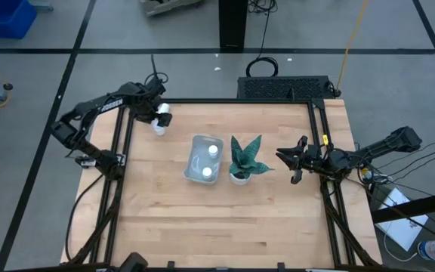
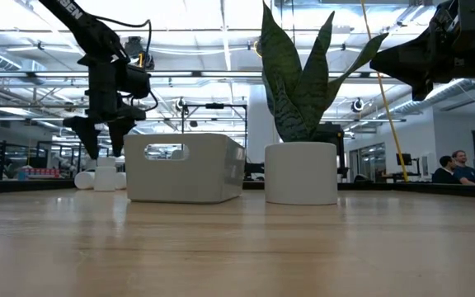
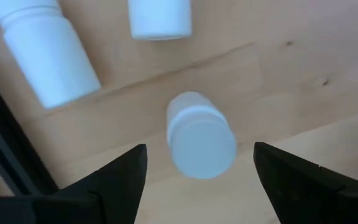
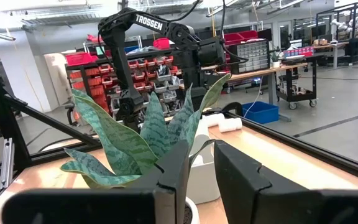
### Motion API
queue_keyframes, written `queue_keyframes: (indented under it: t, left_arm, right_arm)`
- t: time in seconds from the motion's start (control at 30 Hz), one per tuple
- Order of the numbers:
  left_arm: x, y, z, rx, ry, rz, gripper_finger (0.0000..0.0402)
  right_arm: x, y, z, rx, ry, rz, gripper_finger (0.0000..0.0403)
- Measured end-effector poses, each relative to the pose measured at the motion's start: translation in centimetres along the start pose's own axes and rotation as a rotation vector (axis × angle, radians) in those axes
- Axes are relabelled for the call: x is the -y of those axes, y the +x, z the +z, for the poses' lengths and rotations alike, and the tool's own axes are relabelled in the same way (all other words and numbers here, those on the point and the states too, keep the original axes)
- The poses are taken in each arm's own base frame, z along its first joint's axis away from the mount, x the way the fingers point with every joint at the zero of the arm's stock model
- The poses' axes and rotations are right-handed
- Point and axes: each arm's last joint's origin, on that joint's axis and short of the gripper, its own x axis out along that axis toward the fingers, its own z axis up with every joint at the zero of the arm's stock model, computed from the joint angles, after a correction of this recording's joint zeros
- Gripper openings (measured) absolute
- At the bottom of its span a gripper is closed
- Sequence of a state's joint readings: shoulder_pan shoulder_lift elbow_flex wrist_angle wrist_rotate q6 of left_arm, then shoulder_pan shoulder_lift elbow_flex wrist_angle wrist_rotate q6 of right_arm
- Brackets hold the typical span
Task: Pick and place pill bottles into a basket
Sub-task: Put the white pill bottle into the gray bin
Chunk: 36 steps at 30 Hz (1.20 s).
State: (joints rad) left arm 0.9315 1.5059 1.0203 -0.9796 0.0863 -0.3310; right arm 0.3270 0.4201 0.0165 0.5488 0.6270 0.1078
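Basket (image 1: 192, 168): pale rectangular tray at mid-desk, just beside a potted plant (image 1: 242, 160); holds two pill bottles (image 1: 213, 149), caps up, one toward each end. Remaining stock: a cluster of white bottles near the far left corner of the desk (image 1: 232, 219); the left wrist view shows three there, one standing upright (image 3: 201, 140) and two lying on their sides (image 3: 48, 53) beyond it. Left pincer (image 3: 201, 180): jaws wide apart, empty, hanging directly above the upright bottle, one finger to either side of its cap, apparently not yet touching. Right pincer (image 1: 296, 160): parked near the right edge of the desk, facing the plant, fingers nearly together with only a narrow gap, holding nothing. Progress, as judged: two of five bottles placed, three outstanding; step in hand appears to be the pick of the third, needing descent and closure around the upright bottle.
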Motion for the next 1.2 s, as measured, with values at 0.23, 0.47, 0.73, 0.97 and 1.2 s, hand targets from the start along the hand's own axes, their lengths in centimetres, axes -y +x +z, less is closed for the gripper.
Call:
queue_keyframes:
  t: [0.23,0.47,0.73,0.97,1.2]
  left_arm:
    - [-0.1,0.2,0.2,0.003,0.012,0.007,0.0296]
    - [0.0,1.5,0.5,-0.047,0.031,0.024,0.0296]
    - [0.1,1.7,0.9,-0.032,0.036,0.000,0.0266]
    - [0.1,1.7,0.7,-0.046,0.028,-0.015,0.0188]
    - [0.0,1.6,0.5,-0.068,0.027,0.000,0.0173]
  right_arm:
    - [0.0,0.0,0.0,0.000,0.000,0.000,0.0071]
    - [0.0,0.0,0.0,0.000,0.000,0.000,0.0071]
    - [0.0,0.0,0.0,0.000,0.000,0.000,0.0071]
    - [0.0,0.0,0.0,0.000,0.000,0.000,0.0071]
    - [0.0,0.0,0.0,0.000,0.000,0.000,0.0071]
